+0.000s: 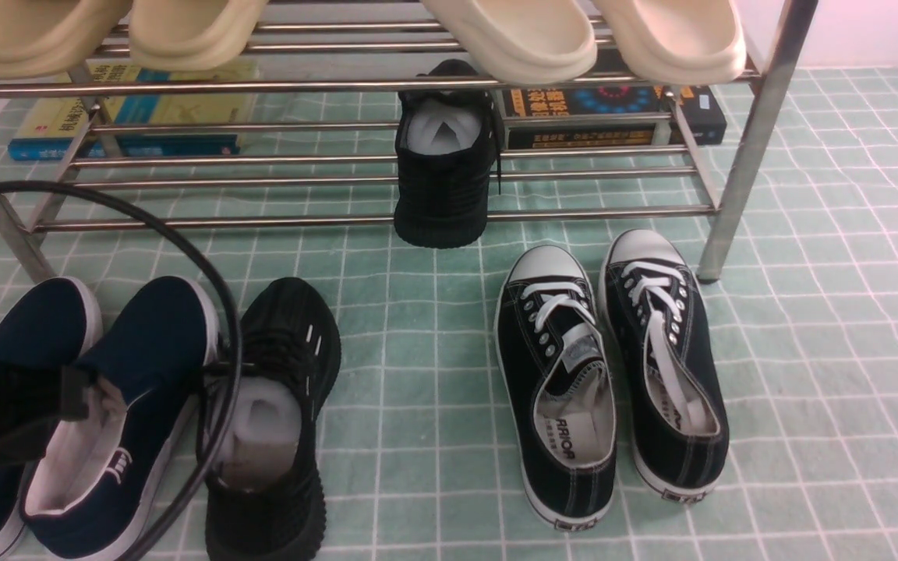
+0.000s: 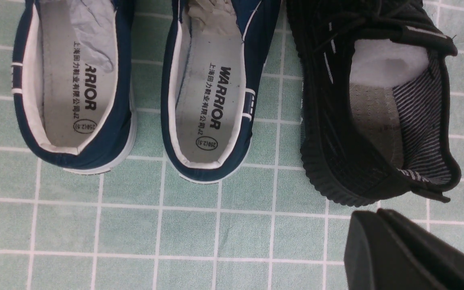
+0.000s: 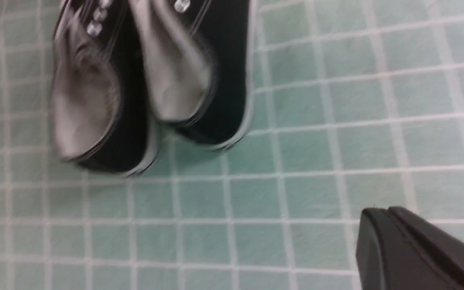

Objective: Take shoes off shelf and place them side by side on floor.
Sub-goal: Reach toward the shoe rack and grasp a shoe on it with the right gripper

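One black knit sneaker [image 1: 271, 421] stands on the mint-green floor [image 1: 418, 436] just beside the navy slip-ons [image 1: 153, 343], with bare floor on its other side for its mate. The second sneaker [image 1: 443, 167] leans on the chrome shelf [image 1: 184, 224], on the lower tier, heel over the front rail. The left end effector [image 2: 377, 229] and right end effector [image 3: 381, 225] are both pinched together and empty.

A cable [image 1: 237, 351] partly hides one black knit shoe [image 1: 285, 499]; canvas sneakers [image 3: 175, 80] blurred.

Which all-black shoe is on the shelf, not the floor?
The black shoe on the shelf's lower tier, under the cream slippers. Its twin sits on the green floor beside the navy slip-ons.
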`<control>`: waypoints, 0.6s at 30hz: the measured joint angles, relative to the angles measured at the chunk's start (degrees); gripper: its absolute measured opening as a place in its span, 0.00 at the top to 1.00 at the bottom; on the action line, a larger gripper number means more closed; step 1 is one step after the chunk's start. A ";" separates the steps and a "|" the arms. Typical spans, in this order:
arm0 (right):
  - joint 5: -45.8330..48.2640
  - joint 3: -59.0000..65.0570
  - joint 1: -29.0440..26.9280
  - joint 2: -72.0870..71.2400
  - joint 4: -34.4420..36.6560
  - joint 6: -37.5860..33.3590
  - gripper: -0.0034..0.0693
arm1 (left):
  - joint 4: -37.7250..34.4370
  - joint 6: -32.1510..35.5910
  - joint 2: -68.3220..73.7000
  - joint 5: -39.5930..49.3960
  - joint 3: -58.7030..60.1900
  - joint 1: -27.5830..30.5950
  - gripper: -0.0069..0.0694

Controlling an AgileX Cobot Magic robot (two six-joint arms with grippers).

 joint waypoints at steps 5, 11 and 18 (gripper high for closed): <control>1.17 -3.37 6.96 14.10 20.08 -16.31 0.95 | 0.00 0.00 0.00 -0.11 -0.01 0.00 0.88; -3.08 -16.16 20.35 28.32 20.20 -16.71 0.94 | 0.00 0.00 0.00 -0.05 -0.01 0.00 0.87; -6.42 -36.70 28.59 40.87 2.45 0.91 0.79 | 0.00 0.00 0.00 -0.05 -0.01 0.00 0.86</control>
